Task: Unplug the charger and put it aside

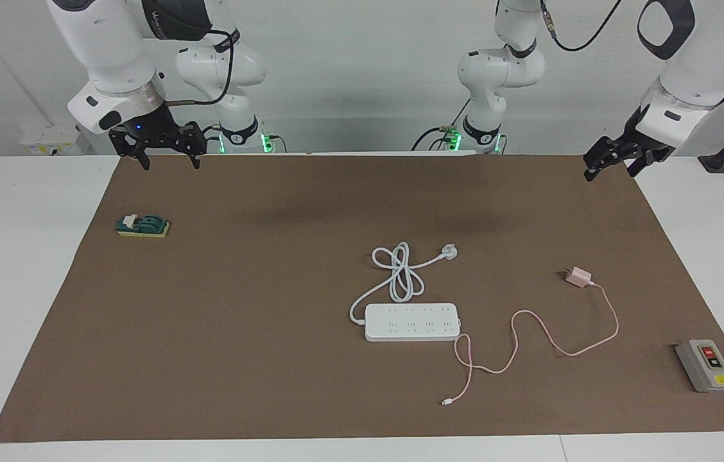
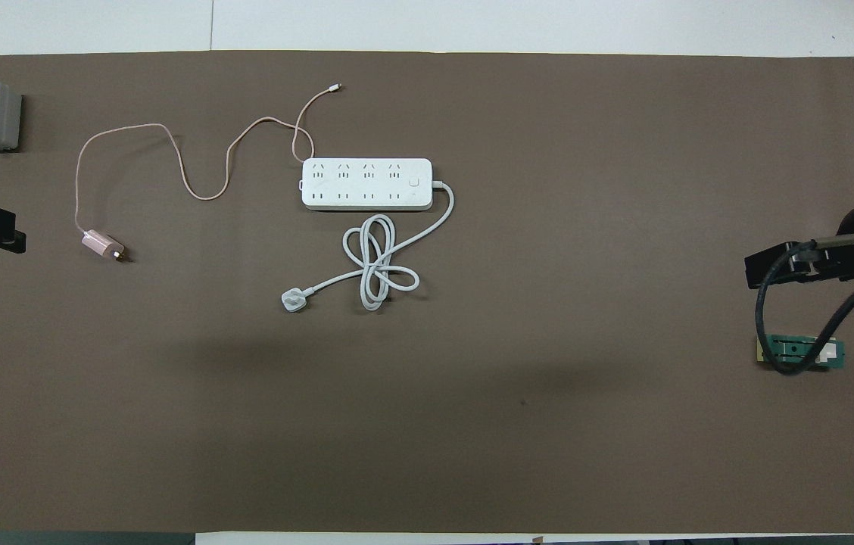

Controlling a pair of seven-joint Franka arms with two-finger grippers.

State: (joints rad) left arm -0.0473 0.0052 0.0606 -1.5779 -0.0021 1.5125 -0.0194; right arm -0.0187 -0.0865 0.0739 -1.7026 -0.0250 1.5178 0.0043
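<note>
The charger's pale-pink adapter (image 1: 577, 276) lies on the brown mat (image 1: 240, 321) with its prongs bare, out of any socket. It is apart from the white power strip (image 1: 412, 322), toward the left arm's end. Its thin pink cable (image 1: 614, 324) loops past the strip's end to a small white connector (image 1: 447, 402). In the overhead view I see the adapter (image 2: 99, 244), strip (image 2: 366, 183) and connector (image 2: 335, 88). My left gripper (image 1: 612, 168) hangs open and empty over the mat's corner near its base. My right gripper (image 1: 168, 157) hangs open and empty over the other near corner.
The strip's thick white cord ends in a white plug (image 1: 449, 251) lying loose, nearer to the robots than the strip. A grey on/off switch box (image 1: 706, 365) stands at the left arm's end. A green block on a yellow base (image 1: 142, 226) lies below the right gripper.
</note>
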